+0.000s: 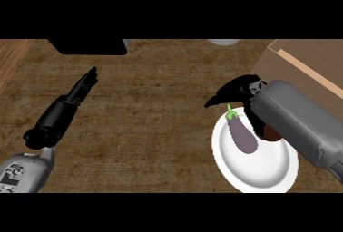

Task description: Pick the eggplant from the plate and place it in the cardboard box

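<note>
Right hand (236, 90) curled, empty, at eggplant's (242, 135) twelve o'clock; left hand (81, 87) straight. Could nudge eggplant off plate (258, 174) if lowered askew.

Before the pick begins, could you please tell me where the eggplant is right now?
In the head view, the eggplant lies on the white plate at right, stem pointing away from the robot, just below the right robot hand and near the cardboard box.

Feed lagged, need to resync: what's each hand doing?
Left hand: open, fingers straight, holding nothing.
Right hand: above the eggplant, not holding it; fingers unclear.
</note>
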Controlling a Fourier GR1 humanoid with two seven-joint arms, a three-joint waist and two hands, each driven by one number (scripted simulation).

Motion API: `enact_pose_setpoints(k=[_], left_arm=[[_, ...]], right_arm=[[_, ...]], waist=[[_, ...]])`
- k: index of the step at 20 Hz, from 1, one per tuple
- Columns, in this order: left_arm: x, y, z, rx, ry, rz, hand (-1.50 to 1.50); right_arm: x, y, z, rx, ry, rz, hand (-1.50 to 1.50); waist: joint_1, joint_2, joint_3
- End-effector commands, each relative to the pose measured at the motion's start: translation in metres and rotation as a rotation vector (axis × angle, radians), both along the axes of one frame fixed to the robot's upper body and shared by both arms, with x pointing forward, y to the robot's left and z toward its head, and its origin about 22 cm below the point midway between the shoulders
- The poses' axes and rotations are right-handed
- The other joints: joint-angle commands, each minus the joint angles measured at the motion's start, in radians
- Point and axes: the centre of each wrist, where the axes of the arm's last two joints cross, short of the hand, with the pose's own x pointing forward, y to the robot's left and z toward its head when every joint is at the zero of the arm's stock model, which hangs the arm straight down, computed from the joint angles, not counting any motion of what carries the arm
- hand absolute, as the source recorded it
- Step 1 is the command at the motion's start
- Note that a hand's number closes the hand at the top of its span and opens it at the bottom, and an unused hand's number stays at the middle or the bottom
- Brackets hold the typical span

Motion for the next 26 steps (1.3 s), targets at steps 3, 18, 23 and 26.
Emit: enact_pose_setpoints(k=[3, 18, 23, 26], left_arm=[[0.012, 0.004, 0.003, 0.0, -0.006, -0.009, 0.0], [-0.012, -0.01, -0.008, 0.001, 0.002, 0.001, 0.0], [-0.012, -0.009, -0.003, -0.006, -0.011, -0.006, 0.0], [0.002, 0.006, 0.014, -0.007, -0.001, -0.019, 0.0]], right_arm=[[0.008, 0.009, -0.008, 0.019, 0.097, 0.029, -1.5], [-0.007, -0.026, -0.07, -0.055, 0.115, -0.006, -1.5], [-0.017, -0.017, -0.065, 0.051, 0.116, 0.121, 1.5], [-0.017, -0.033, -0.078, 0.122, 0.033, 0.123, 1.5]], waist=[[0.003, 0.003, 0.0], [0.007, 0.001, 0.0], [0.002, -0.001, 0.0], [0.005, 0.003, 0.001]])
